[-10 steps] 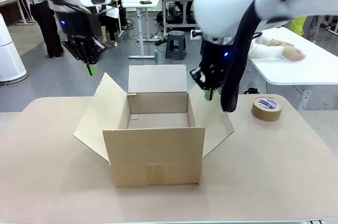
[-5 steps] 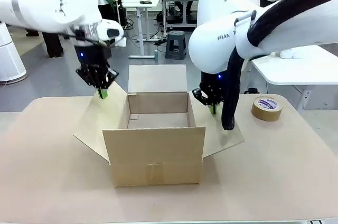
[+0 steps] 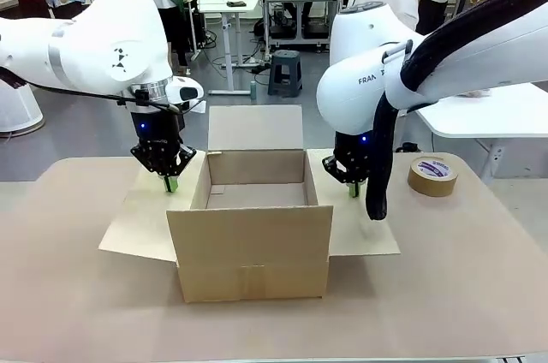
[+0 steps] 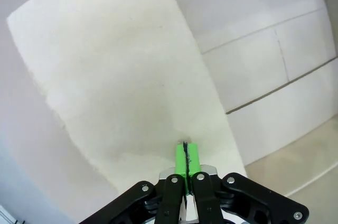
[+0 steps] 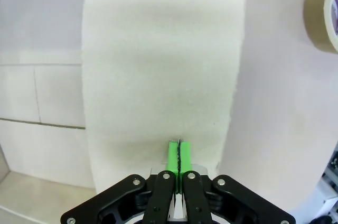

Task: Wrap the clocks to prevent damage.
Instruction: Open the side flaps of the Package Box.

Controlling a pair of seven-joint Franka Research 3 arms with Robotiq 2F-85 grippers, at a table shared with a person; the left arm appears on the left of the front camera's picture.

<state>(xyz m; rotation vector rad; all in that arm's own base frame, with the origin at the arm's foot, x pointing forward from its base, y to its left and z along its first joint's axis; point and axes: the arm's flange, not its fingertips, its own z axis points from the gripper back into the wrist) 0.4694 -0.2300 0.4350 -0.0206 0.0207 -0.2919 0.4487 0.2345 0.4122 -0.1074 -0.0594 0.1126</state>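
An open cardboard box (image 3: 253,230) stands mid-table with its inside bare; no clock shows. My left gripper (image 3: 171,183) is shut and presses its green tips onto the box's left flap (image 3: 141,222), which lies flat. My right gripper (image 3: 353,189) is shut too, tips down on the right flap (image 3: 364,226), also flat. In the left wrist view the closed pads (image 4: 185,158) touch the pale flap (image 4: 121,92). In the right wrist view the closed pads (image 5: 178,155) rest on the flap (image 5: 158,65).
A roll of brown tape (image 3: 431,175) lies on the table right of the box, and shows in the right wrist view as tape (image 5: 322,18) at the upper right. The back flap (image 3: 255,127) stands upright. People and desks stand far behind.
Both arms came down from above the box. The closed grippers pushed the left and right flaps from slanting upward to sticking out about level above the table.
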